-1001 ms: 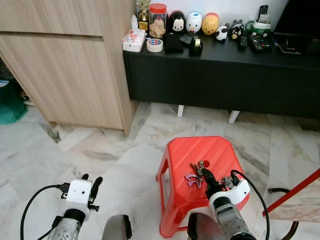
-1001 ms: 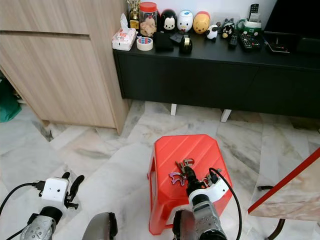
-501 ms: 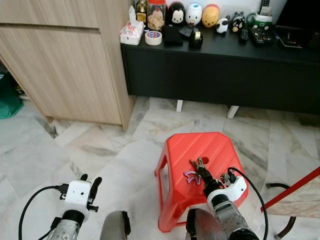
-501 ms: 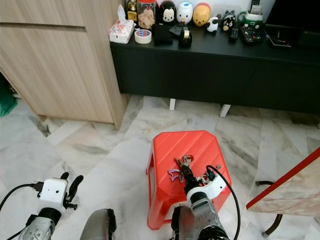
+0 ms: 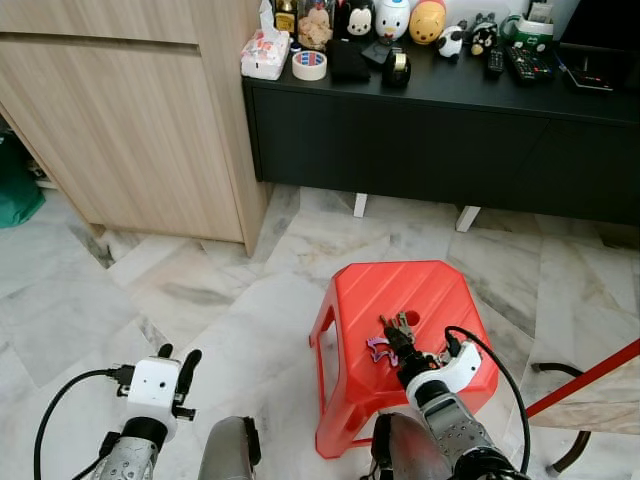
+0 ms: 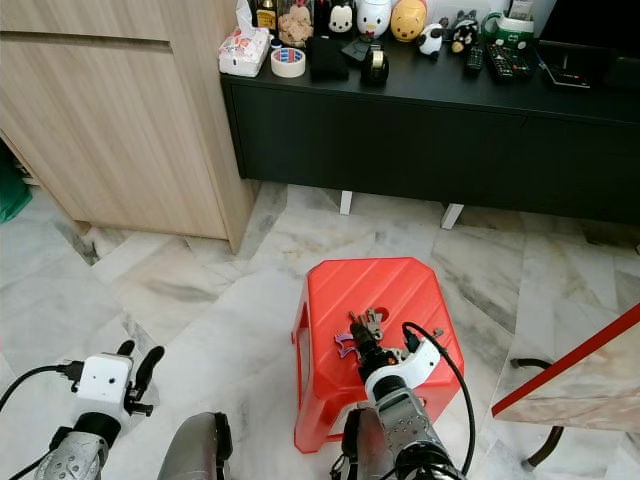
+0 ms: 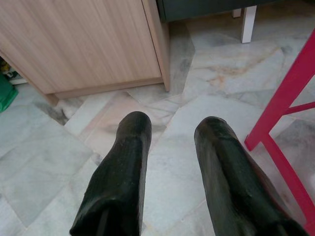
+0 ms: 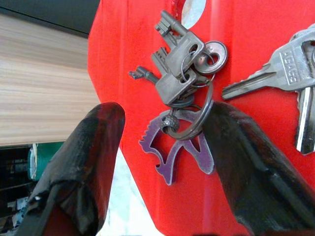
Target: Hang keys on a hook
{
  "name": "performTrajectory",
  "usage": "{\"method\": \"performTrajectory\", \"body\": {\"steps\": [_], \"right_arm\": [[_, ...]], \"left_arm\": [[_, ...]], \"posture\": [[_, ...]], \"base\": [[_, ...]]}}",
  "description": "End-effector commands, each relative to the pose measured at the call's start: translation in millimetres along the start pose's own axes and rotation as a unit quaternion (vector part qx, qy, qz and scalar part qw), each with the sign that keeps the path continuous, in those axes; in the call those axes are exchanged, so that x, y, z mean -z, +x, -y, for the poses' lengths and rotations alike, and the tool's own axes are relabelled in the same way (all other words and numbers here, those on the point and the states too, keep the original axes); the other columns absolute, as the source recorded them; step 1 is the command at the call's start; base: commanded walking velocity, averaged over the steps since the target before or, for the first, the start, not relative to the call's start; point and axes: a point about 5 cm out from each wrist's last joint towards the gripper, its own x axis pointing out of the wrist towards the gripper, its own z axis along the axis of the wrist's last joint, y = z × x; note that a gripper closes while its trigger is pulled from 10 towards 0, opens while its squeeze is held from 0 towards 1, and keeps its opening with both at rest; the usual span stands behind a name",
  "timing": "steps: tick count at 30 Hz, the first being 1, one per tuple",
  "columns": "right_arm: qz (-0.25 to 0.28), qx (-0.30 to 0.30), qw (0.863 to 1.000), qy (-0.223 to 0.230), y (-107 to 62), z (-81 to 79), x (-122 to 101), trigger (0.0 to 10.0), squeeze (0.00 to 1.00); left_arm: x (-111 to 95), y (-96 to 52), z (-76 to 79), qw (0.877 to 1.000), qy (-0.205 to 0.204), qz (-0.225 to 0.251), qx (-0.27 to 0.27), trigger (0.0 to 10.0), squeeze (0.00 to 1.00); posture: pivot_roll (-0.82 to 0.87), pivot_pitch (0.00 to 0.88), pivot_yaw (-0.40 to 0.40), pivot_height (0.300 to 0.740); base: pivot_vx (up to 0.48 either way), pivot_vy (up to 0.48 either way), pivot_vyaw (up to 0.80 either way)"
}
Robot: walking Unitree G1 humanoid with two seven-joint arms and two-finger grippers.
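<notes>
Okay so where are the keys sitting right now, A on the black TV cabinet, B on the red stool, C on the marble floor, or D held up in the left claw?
B: the keys lie on top of the red stool, with the open right claw straddling their purple charm.

Red plastic stool (image 5: 400,300) on marble floor (image 5: 200,300), bunch of keys (image 8: 184,64) on its top.

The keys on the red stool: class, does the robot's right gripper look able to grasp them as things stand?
Probably yes. The right gripper is open over the red stool, its fingers either side of the keys and their purple fob; the key ring lies between them.
</notes>
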Motion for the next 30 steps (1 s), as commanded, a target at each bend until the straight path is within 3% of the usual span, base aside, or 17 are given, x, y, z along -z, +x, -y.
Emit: {"method": "performTrajectory", "body": {"steps": [1, 5, 6, 8, 9, 10, 30], "right_arm": [[-0.016, 0.018, 1.000, 0.000, -3.2, 6.7, 5.9, 10.0, 0.00], [-0.016, 0.020, 1.000, 0.004, -3.8, 8.0, 6.1, 10.0, 0.00], [-0.016, 0.021, 1.000, 0.005, -3.8, 8.1, 5.8, 9.2, 0.00], [-0.015, 0.021, 1.000, 0.005, -3.8, 8.2, 5.6, 9.2, 0.00], [-0.015, 0.021, 1.000, 0.005, -3.6, 8.0, 5.2, 0.7, 0.00], [-0.014, 0.021, 1.000, 0.005, -3.3, 7.6, 4.6, 0.0, 0.00], [-0.003, 0.028, 1.000, 0.012, -3.6, 9.6, 0.7, 0.0, 0.00]], "left_arm": [[3.6, -4.3, -2.0, 1.000, 0.000, -0.013, -0.003, 10.0, 0.00], [3.6, -4.7, -1.9, 1.000, 0.001, -0.013, -0.003, 10.0, 0.00], [3.6, -4.8, -1.7, 1.000, 0.001, -0.013, -0.003, 10.0, 0.00], [3.7, -4.8, -1.7, 1.000, 0.001, -0.014, -0.003, 10.0, 0.00], [3.7, -4.7, -1.6, 1.000, 0.001, -0.014, -0.003, 10.0, 0.00], [3.7, -4.5, -1.5, 1.000, 0.001, -0.013, -0.003, 10.0, 0.00], [7.0, -9.9, -1.9, 1.000, 0.003, -0.021, -0.002, 10.0, 0.00]], "posture": [[0.13, 0.162, -0.073, 0.604], [0.13, 0.163, -0.073, 0.604], [0.13, 0.164, -0.072, 0.604], [0.13, 0.163, -0.072, 0.604], [0.13, 0.163, -0.072, 0.604], [0.13, 0.163, -0.072, 0.604], [0.14, 0.177, -0.068, 0.604]], "base": [[0.000, 0.000, 0.00], [0.000, 0.000, 0.00], [0.000, 0.000, 0.00], [0.000, 0.000, 0.00], [0.000, 0.000, 0.00], [0.000, 0.000, 0.00], [0.000, 0.000, 0.00]]}}
